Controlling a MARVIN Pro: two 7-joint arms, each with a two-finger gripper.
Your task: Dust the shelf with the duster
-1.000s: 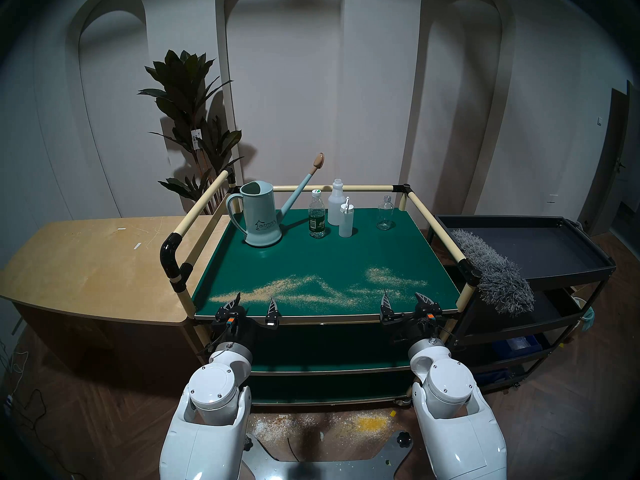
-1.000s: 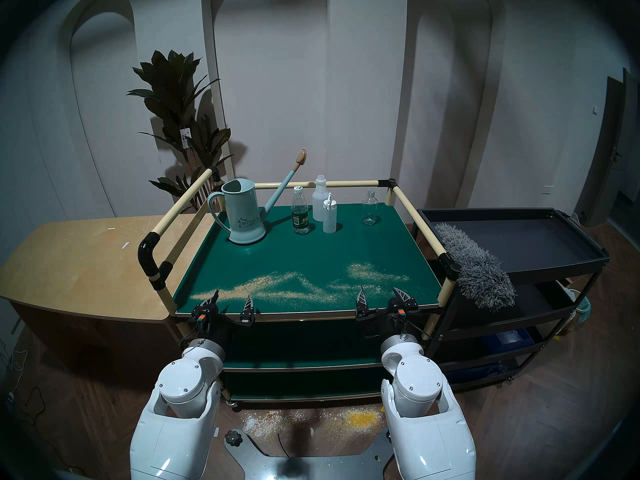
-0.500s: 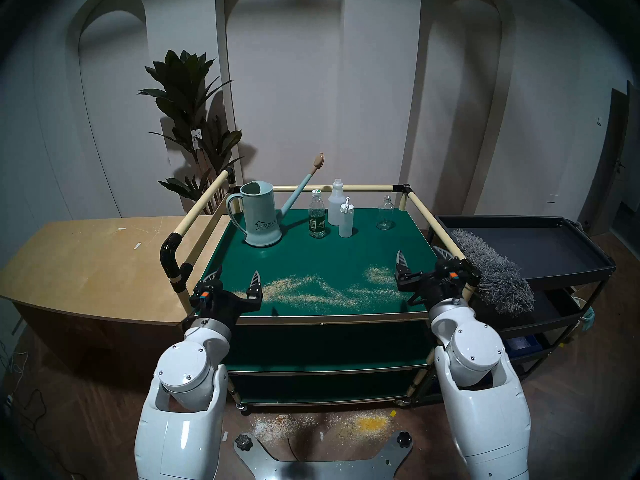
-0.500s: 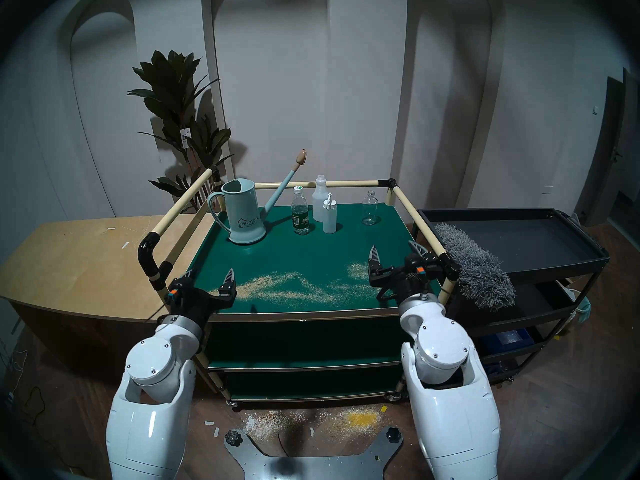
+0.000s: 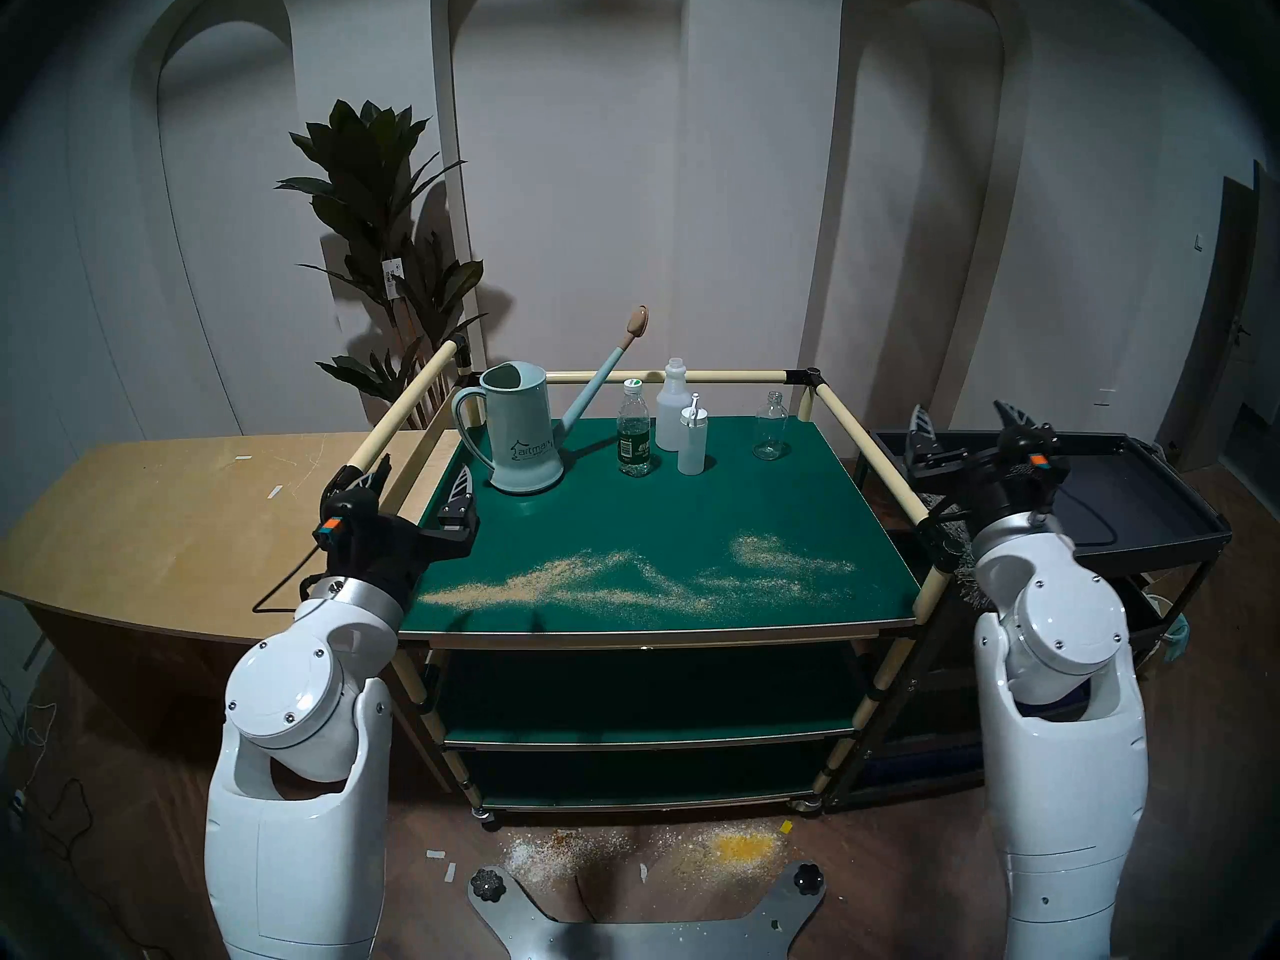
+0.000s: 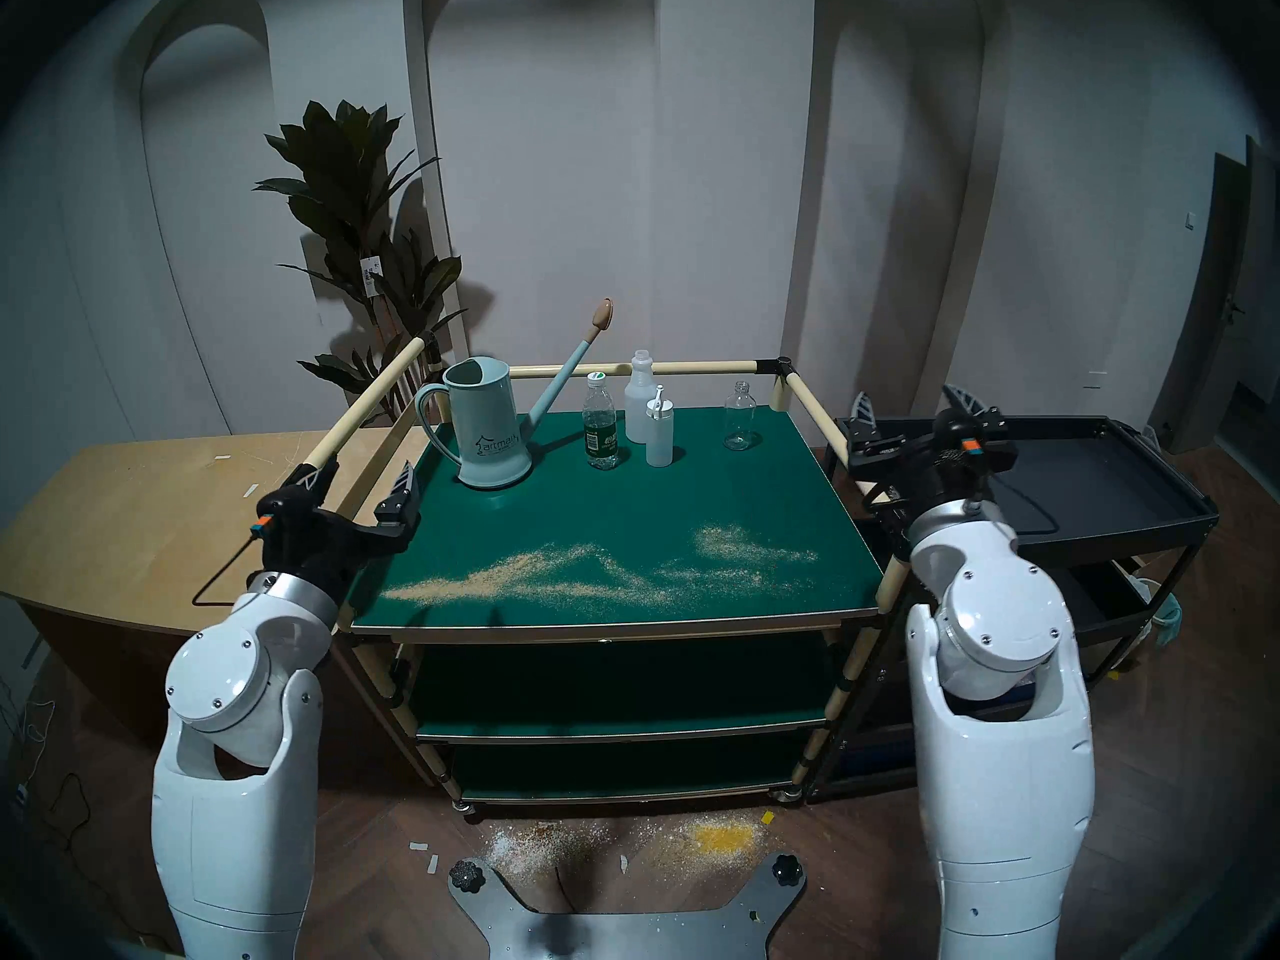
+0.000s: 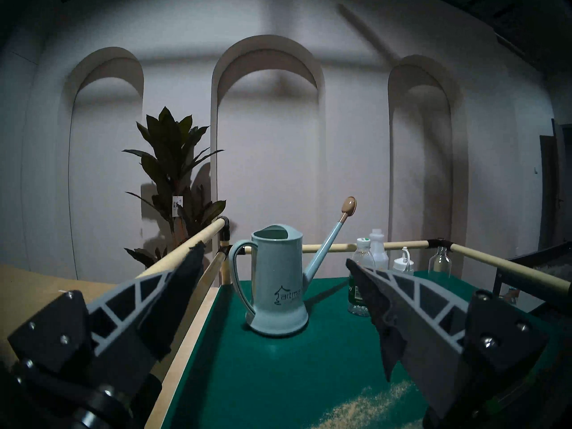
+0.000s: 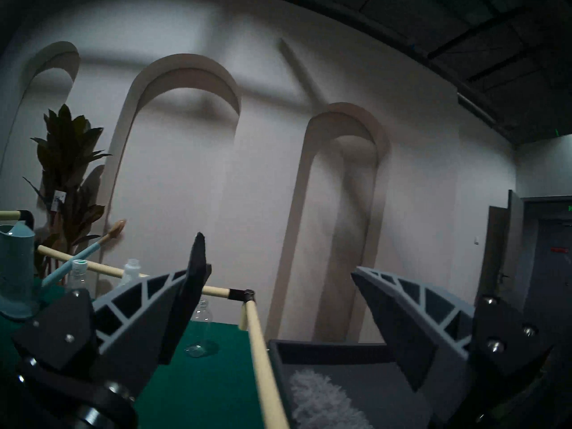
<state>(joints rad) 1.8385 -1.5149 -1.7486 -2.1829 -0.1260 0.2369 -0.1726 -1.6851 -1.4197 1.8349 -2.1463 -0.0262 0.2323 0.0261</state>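
Observation:
The shelf point(image 5: 623, 515) is a three-tier rack with green boards and cream rails. Sandy dust point(image 5: 602, 581) lies across the front of its top board. The grey fluffy duster point(image 8: 322, 400) lies on the black cart beside the shelf's right rail. In the head views my right arm hides most of it, with only a tuft point(image 5: 966, 577) showing. My right gripper point(image 5: 963, 411) is open and empty, above the cart's tray and over the duster; it also shows in the right wrist view point(image 8: 277, 253). My left gripper point(image 5: 422, 472) is open and empty, beside the shelf's left rail.
A pale blue watering can point(image 5: 519, 439), a water bottle point(image 5: 634, 429), two white bottles point(image 5: 672, 404) and a clear glass bottle point(image 5: 770, 429) stand at the back of the top board. A wooden counter point(image 5: 173, 522) is left, the black cart point(image 5: 1136, 501) right. Powder point(image 5: 741, 848) lies on the floor.
Both arms rose from the shelf's front edge and spread apart. The left gripper went to the left rail. The right gripper went right over the cart and now covers the duster.

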